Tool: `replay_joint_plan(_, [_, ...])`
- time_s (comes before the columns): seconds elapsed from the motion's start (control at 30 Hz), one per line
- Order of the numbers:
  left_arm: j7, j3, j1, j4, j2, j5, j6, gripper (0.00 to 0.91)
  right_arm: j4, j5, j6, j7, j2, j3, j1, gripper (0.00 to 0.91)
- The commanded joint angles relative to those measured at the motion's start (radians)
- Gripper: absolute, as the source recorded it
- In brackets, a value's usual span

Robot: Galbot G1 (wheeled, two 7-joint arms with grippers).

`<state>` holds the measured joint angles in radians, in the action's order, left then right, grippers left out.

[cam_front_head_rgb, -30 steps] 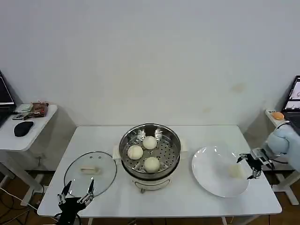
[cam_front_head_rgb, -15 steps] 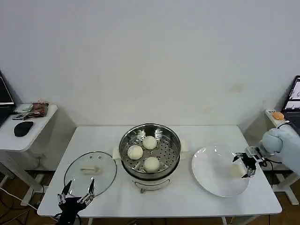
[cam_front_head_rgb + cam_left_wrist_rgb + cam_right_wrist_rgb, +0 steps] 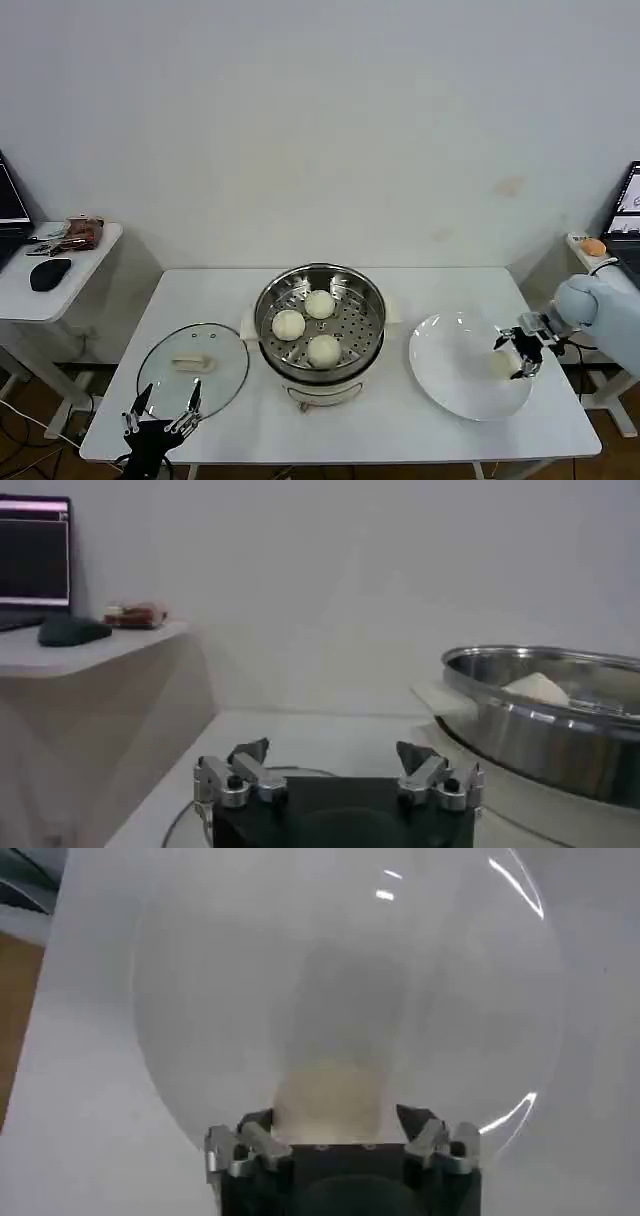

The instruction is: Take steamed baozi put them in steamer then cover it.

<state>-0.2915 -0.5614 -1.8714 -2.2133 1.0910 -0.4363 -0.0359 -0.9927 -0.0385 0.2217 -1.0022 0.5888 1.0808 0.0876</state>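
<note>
My right fingers (image 3: 508, 358) have moved in over the white plate (image 3: 450, 380), and now the last baozi (image 3: 500, 364) sits between them.

From my head, the room is evenly and softly lit, and the white table (image 3: 420, 420) and wall look bright with only faint shadows under the pot (image 3: 320, 322). Its steel rim glints. At my right wrist, small glare spots and a curved highlight sit on the plate (image 3: 480, 988), and the bun (image 3: 330, 1103) beside my hand (image 3: 340, 1133) looks soft and slightly blurred.
</note>
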Motion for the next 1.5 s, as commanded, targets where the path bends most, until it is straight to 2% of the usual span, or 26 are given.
replay_joint_plan(0.03, [-0.001, 0.001, -0.001, -0.003, 0.002, 0.001, 0.001, 0.907, -0.008, -0.009, 0.001, -0.003, -0.007, -0.012, -0.008, 0.665])
replay_joint_plan(0.2, [-0.002, 0.002, 0.001, -0.001, 0.002, 0.001, 0.001, 0.907, -0.021, -0.015, 0.002, -0.005, -0.026, -0.012, -0.003, 0.665])
replay_joint_plan(0.37, [-0.002, 0.003, 0.002, -0.002, 0.002, 0.001, 0.001, 0.907, -0.066, -0.037, 0.002, -0.018, -0.064, 0.033, 0.057, 0.665])
replay_joint_plan(0.63, [-0.004, 0.004, 0.003, 0.001, 0.001, 0.000, 0.001, 0.907, -0.185, -0.123, -0.007, -0.025, -0.110, 0.193, 0.258, 0.665])
replay_joint_plan(0.83, [-0.008, 0.007, 0.010, 0.005, 0.001, 0.001, 0.000, 0.907, -0.259, -0.203, -0.041, -0.005, -0.108, 0.287, 0.419, 0.675])
replay_joint_plan(0.87, [-0.009, 0.008, 0.011, 0.005, 0.001, 0.001, 0.000, 0.907, -0.289, -0.239, -0.054, 0.001, -0.104, 0.325, 0.468, 0.675])
replay_joint_plan(1.03, [-0.009, 0.009, 0.011, 0.006, -0.002, 0.001, -0.002, 0.907, -0.350, -0.307, -0.087, 0.025, -0.069, 0.455, 0.606, 0.685])
replay_joint_plan(1.1, [-0.009, 0.011, 0.012, 0.008, -0.003, 0.002, -0.003, 0.907, -0.377, -0.366, -0.106, 0.045, -0.037, 0.516, 0.678, 0.685])
replay_joint_plan(1.17, [-0.010, 0.014, 0.014, 0.011, -0.004, 0.002, -0.003, 0.907, -0.388, -0.399, -0.121, 0.059, -0.017, 0.528, 0.699, 0.685])
replay_joint_plan(1.2, [-0.010, 0.015, 0.018, 0.015, -0.004, 0.003, -0.003, 0.907, -0.394, -0.445, -0.140, 0.073, 0.011, 0.547, 0.720, 0.685])
replay_joint_plan(1.5, [-0.012, 0.014, 0.021, 0.031, -0.015, 0.003, -0.005, 0.907, -0.416, -0.599, -0.233, 0.117, 0.174, 0.603, 0.807, 0.685])
